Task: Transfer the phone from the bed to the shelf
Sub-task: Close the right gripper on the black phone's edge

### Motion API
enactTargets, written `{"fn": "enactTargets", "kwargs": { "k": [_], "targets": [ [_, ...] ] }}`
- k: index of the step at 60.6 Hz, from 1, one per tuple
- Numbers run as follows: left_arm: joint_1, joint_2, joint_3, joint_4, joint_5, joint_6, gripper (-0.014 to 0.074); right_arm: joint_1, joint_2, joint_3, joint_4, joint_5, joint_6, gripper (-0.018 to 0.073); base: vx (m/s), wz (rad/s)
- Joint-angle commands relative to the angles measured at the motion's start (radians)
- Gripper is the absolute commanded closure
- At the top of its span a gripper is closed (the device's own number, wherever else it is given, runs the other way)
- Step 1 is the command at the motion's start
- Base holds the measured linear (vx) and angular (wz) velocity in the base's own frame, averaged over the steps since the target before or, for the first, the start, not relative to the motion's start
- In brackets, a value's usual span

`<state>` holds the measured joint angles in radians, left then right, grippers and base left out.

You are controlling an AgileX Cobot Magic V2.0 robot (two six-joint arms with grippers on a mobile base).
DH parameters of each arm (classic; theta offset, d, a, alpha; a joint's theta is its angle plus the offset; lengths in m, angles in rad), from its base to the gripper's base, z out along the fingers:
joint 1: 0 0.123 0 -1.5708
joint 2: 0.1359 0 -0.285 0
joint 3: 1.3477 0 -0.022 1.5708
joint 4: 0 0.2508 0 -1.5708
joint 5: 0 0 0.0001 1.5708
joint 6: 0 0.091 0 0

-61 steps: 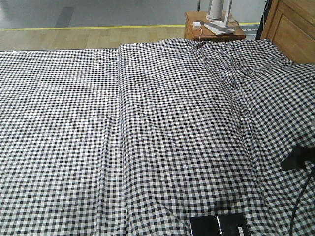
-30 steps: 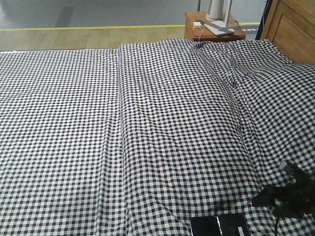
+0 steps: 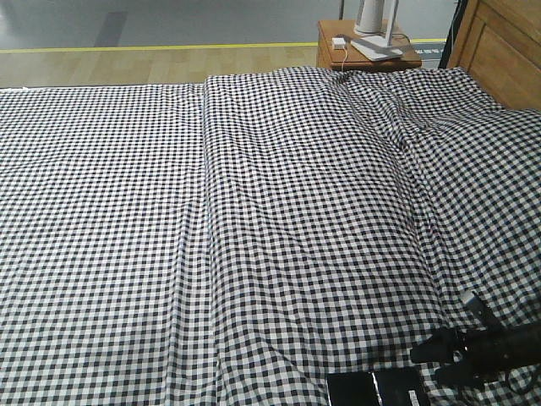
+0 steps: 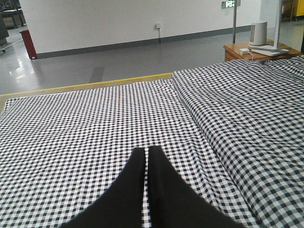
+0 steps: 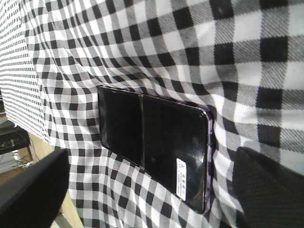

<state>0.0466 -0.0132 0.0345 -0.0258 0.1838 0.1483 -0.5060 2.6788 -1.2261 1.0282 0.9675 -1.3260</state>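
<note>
The phone (image 5: 152,147) is seen lying flat on the checked sheet of the bed (image 3: 254,211), right at its near edge, a white sticker showing on the glossy face. The right claw (image 3: 431,364) is spread wide over it, one finger framed on either side in the wrist view, nothing gripped. The left claw (image 4: 146,159) is pressed closed on nothing above the sheet.

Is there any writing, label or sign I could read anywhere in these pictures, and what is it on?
White sticker on the phone: a warning triangle and lines of print, too small to read.
Green sign high by the far wall: too small to read.
No other text shows.
</note>
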Motion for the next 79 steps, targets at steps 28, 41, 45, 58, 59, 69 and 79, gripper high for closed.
{"fn": "enactTargets", "kwargs": {
  "k": [28, 41, 45, 58, 59, 69, 79],
  "targets": [
    [0.001, -0.013, -0.022, -0.009, -0.072, -0.006, 0.0595, 0.079, 0.09, -0.097, 0.012, 0.15, -0.012, -0.0071, 0.0, 0.0],
    [0.001, -0.013, -0.022, -0.009, -0.072, -0.006, 0.0595, 0.138, 0.12, -0.097, 0.034, 0.149, -0.025, -0.0062, 0.0, 0.0],
    [0.001, -0.013, -0.022, -0.009, -0.072, -0.006, 0.0595, 0.15, 0.123, -0.097, 0.034, 0.149, -0.029, -0.0056, 0.0, 0.0],
    [0.001, -0.013, -0.022, -0.009, -0.072, -0.006, 0.0595, 0.154, 0.124, -0.097, 0.034, 0.175, -0.029, 0.0041, 0.0, 0.0],
    [0.001, -0.013, -0.022, -0.009, -0.072, -0.006, 0.0595, 0.154, 0.124, -0.097, 0.033, 0.178, -0.029, 0.0051, 0.0, 0.0],
    [0.001, -0.013, -0.022, -0.009, -0.072, -0.006, 0.0595, 0.154, 0.119, -0.097, 0.022, 0.196, -0.029, 0.0227, 0.0, 0.0],
    [0.001, -0.013, -0.022, -0.009, -0.072, -0.006, 0.0595, 0.154, 0.116, -0.097, 0.006, 0.23, -0.029, 0.0481, 0.0, 0.0]
  ]
}}
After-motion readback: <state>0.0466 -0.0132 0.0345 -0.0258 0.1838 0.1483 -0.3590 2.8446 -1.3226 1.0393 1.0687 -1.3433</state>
